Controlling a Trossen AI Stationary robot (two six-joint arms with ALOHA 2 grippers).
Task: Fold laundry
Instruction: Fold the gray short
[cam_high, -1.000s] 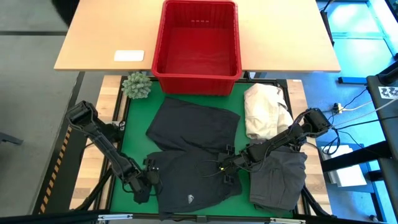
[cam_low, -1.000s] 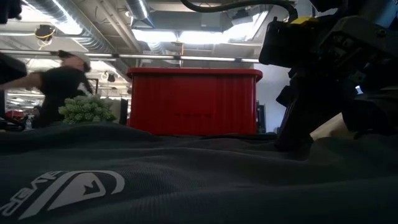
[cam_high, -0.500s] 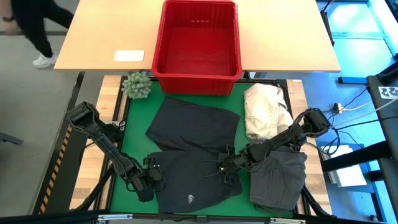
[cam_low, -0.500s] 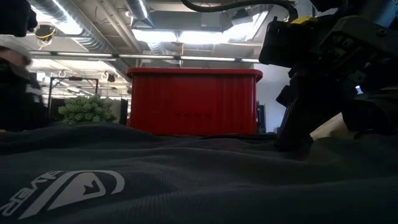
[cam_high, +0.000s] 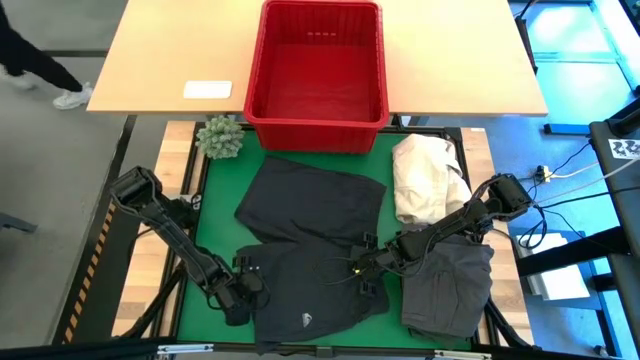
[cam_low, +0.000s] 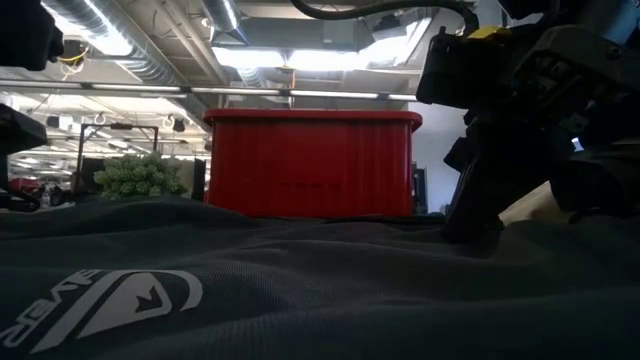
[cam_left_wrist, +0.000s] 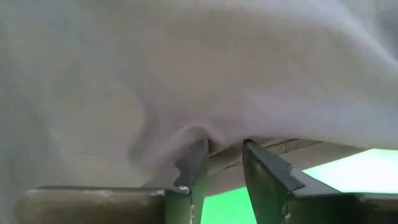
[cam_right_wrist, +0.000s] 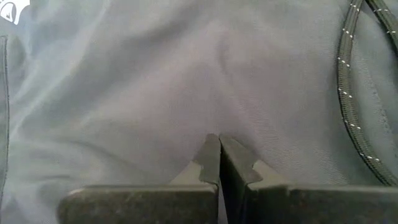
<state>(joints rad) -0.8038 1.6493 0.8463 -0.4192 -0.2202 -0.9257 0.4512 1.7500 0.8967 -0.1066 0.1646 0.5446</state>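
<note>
At lower left the left pincer (cam_high: 243, 292), slightly spread, meets the edge of the dark shorts (cam_high: 310, 290) at bottom centre on the green worktop (cam_high: 220, 195), while the right pincer (cam_high: 362, 268), pressed together, rests on them.

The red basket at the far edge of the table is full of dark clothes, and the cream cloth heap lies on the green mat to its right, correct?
Not quite. The high view shows the red basket empty; the dark clothes lie spread on the green mat in front of it. The cream heap does lie on the mat, to the right.
</note>
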